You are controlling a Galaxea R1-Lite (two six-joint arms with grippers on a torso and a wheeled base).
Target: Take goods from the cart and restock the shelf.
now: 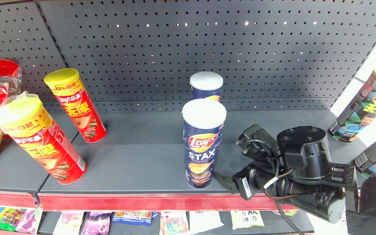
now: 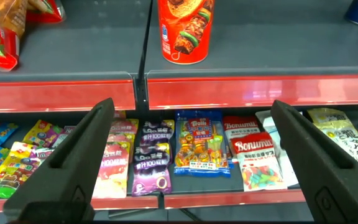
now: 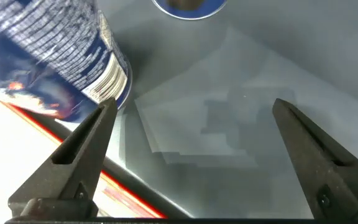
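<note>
Head view: right gripper (image 1: 223,181), jaws apart and empty, low right of centre at the red front lip (image 1: 135,202) of the shelf (image 1: 135,153), just beside the front blue can (image 1: 203,143); a second blue can (image 1: 206,85) stands behind. Bare shelf floor runs left to the red cans (image 1: 75,104). Left gripper (image 2: 191,104) spread wide, empty, facing candy bags (image 2: 197,149) below.

Matt metal shelf (image 1: 142,156), glossy blue can (image 1: 202,143) with smooth plastic lid (image 1: 204,113).

Free room and what blocks it
I see bare shelf board (image 1: 135,153) between the red cans (image 1: 77,106) and the front blue can (image 1: 203,143); on its other side my right gripper (image 3: 191,112) stands just beside it, and dark cans (image 1: 361,107) close the far right.
</note>
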